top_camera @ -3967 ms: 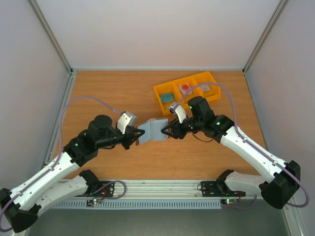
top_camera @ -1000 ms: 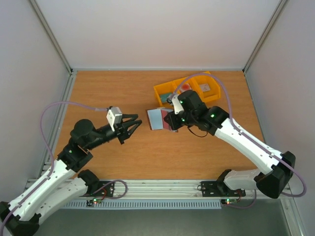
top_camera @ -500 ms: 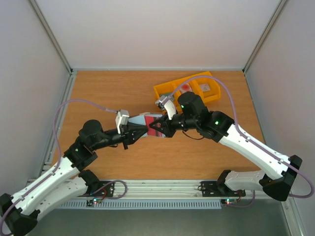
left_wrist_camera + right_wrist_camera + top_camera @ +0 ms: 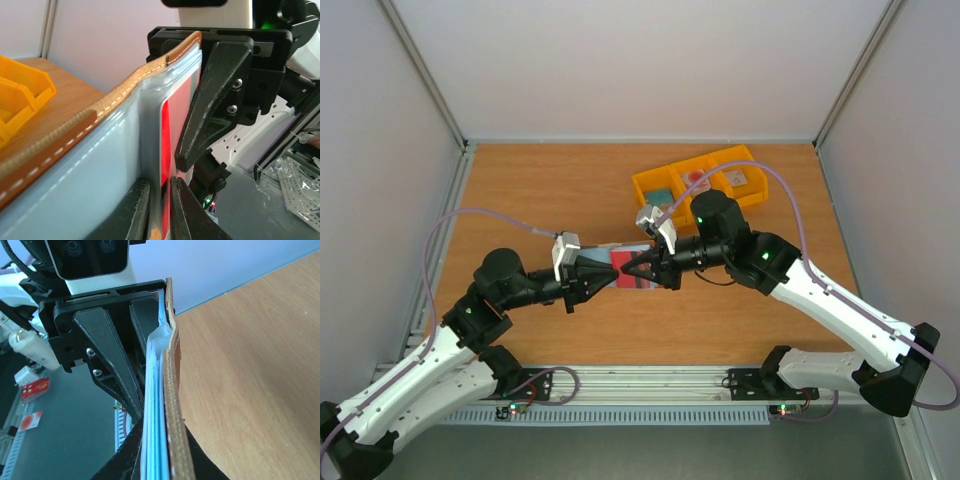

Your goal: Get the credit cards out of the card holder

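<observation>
Both the left arm [image 4: 415, 380] and the right arm [image 4: 835, 305] are built of glossy white links joined by rounded black joint housings that carry small green lights. A grey-purple cable [image 4: 470, 214] loops along each arm. The left gripper [image 4: 612, 270] and right gripper [image 4: 625, 268] have matte black, wedge-shaped fingers [image 4: 210, 95] studded with silver screw heads, and each sits behind a pale grey camera box [image 4: 565, 250].

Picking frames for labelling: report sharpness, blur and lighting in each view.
Top external: even light, soft shadows, sharp throughout, but the holder is small. Left wrist: holder and red card take up the left and middle of the frame; the holder's nearest part is soft, the bin slightly blurred. Right wrist: the holder's edge is fairly crisp; the clutter at far left is out of focus.
</observation>
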`<state>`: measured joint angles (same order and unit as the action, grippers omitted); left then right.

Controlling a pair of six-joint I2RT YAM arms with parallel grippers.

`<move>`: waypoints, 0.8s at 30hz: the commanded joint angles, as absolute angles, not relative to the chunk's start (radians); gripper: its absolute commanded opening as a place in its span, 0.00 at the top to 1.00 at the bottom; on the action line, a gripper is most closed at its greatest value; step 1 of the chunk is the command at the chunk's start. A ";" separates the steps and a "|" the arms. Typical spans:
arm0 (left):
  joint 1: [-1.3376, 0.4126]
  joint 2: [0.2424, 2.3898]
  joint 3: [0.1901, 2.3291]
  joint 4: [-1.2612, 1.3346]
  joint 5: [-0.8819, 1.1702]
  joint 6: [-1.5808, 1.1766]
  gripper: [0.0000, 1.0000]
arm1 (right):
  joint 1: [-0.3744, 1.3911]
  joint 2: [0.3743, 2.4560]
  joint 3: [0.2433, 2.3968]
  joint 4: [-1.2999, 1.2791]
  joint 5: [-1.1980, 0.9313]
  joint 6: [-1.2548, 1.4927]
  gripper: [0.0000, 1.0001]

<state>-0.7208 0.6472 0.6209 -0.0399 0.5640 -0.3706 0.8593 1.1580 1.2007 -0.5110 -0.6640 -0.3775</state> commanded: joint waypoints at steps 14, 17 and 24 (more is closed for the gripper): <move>-0.709 0.639 0.613 0.129 0.641 -0.483 1.00 | 0.851 1.087 1.145 -0.438 -0.806 -0.423 0.72; -0.700 0.642 0.614 0.130 0.642 -0.502 1.00 | 0.811 1.057 1.118 -0.440 -0.806 -0.421 0.69; -0.692 0.639 0.630 0.092 0.664 -0.472 1.00 | 0.742 1.023 1.088 -0.467 -0.849 -0.415 0.76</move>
<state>-0.7010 0.6476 0.6193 0.0494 0.6647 -0.4866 0.7715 1.0485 1.0946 -0.4541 -0.8017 -0.4091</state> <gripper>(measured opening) 0.009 0.287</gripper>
